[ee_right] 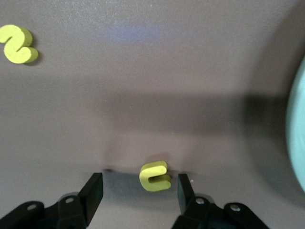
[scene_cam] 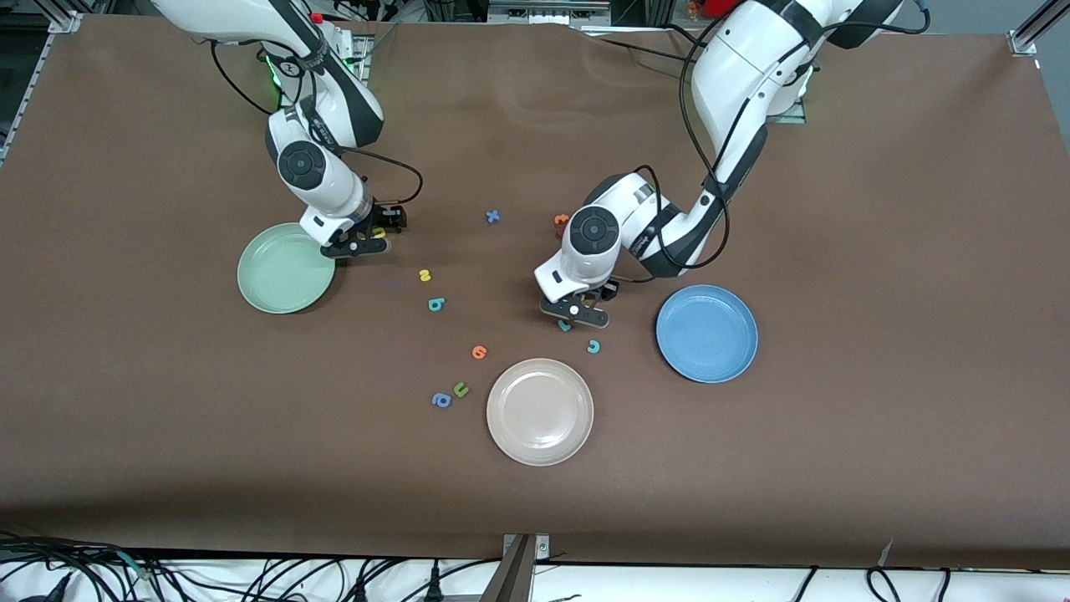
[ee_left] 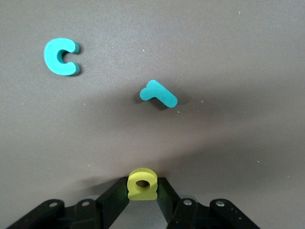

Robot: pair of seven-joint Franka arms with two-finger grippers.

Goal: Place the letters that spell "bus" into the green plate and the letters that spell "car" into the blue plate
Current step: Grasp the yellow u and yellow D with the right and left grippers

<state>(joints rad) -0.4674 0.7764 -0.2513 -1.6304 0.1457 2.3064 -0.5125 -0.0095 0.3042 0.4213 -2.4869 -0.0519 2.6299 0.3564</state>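
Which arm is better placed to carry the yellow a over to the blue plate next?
The left arm. The left gripper already has its fingers closed against the yellow a, and it sits just beside the blue plate. The right gripper is open around the yellow u by the green plate.

A brown mat [scene_cam: 878, 468] covers the table almost edge to edge under even overhead light. Aluminium frame rails [scene_cam: 1032, 29] show at one and eleven o'clock. Along the six o'clock edge, black cables [scene_cam: 276, 577] tangle over a white floor strip, and a metal bracket [scene_cam: 522, 560] clamps the mat's edge at the middle.
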